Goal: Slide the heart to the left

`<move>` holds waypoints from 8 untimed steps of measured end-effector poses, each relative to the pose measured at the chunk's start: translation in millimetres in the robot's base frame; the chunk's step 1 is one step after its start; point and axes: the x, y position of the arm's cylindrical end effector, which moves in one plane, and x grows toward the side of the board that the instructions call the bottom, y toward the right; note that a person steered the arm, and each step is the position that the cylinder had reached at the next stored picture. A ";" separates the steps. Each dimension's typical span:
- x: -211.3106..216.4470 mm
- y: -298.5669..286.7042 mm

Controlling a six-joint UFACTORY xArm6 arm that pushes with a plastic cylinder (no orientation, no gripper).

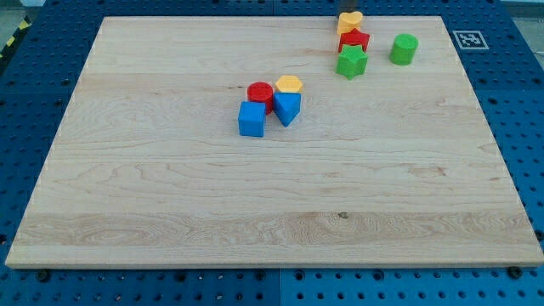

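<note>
A yellow heart [349, 20] lies at the board's top edge, right of centre. A short dark piece of my rod shows at the view's top edge, with my tip [348, 11] right behind the heart, touching it or nearly so. A red block [354, 40] sits directly below the heart and touches it. A green star [351, 62] sits below the red block.
A green cylinder [404, 48] stands right of the red block. Near the board's centre is a cluster: a red cylinder [260, 93], a yellow hexagon [289, 84], a blue wedge-like block [287, 108] and a blue cube [252, 119]. A marker tag [468, 39] is off the board's top right corner.
</note>
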 end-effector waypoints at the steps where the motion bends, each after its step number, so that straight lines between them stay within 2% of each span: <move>1: -0.1 33.9; 3: 12.2 33.8; 4: 38.4 30.8; 6: 26.2 -24.3; 7: 26.1 -26.5; 8: 5.4 -26.5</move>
